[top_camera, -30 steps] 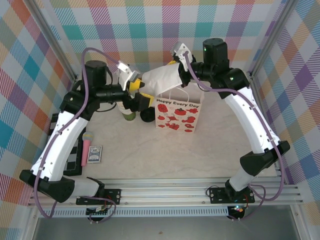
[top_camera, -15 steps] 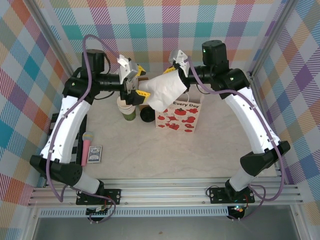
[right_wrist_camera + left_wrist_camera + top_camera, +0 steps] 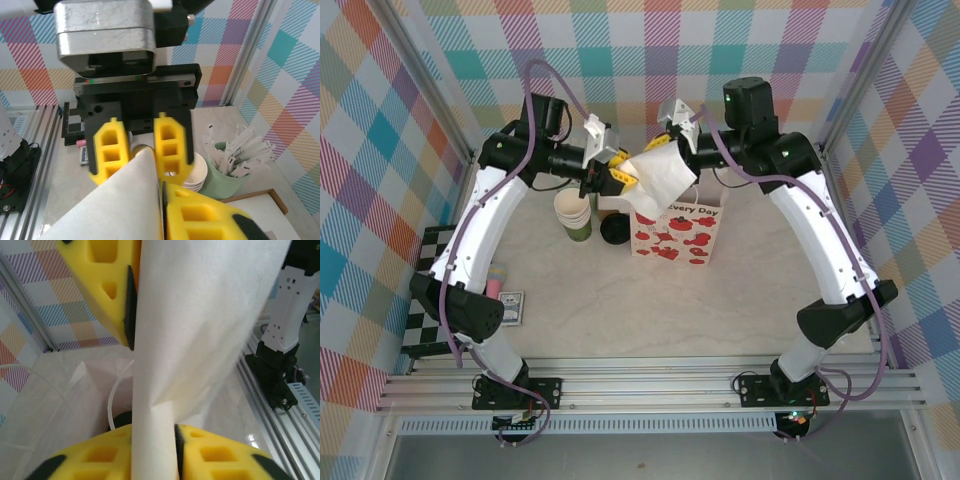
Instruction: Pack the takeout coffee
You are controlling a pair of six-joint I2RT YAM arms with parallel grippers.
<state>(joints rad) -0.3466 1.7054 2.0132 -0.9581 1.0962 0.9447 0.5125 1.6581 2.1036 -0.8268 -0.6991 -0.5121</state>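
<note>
The takeout coffee shows as a round black lid (image 3: pixel 613 232) on the table, just left of the white gift bag with red fruits and vegetables. Above them a white paper sheet (image 3: pixel 658 178) hangs between both grippers. My left gripper (image 3: pixel 619 178) is shut on its left tip, and the paper (image 3: pixel 200 315) fills the gap between my yellow fingers (image 3: pixel 152 452). My right gripper (image 3: pixel 670 140) is shut on the upper right end. In the right wrist view the left gripper (image 3: pixel 141 146) faces mine (image 3: pixel 161 200), with the paper (image 3: pixel 115 205) hiding one of my fingers.
A stack of lidless cream-rimmed cups (image 3: pixel 574 211) stands left of the lid, also seen from the right wrist (image 3: pixel 195 172). A green mug of sachets (image 3: pixel 232 172) stands beside it. A pink microphone (image 3: pixel 496 279), a card box (image 3: pixel 510 309) and a chequered board (image 3: pixel 428 300) lie front left.
The left arm has swung rightward, bringing its gripper closer to the right gripper. The paper between them has bunched shorter above the bag. The right arm has barely moved.
</note>
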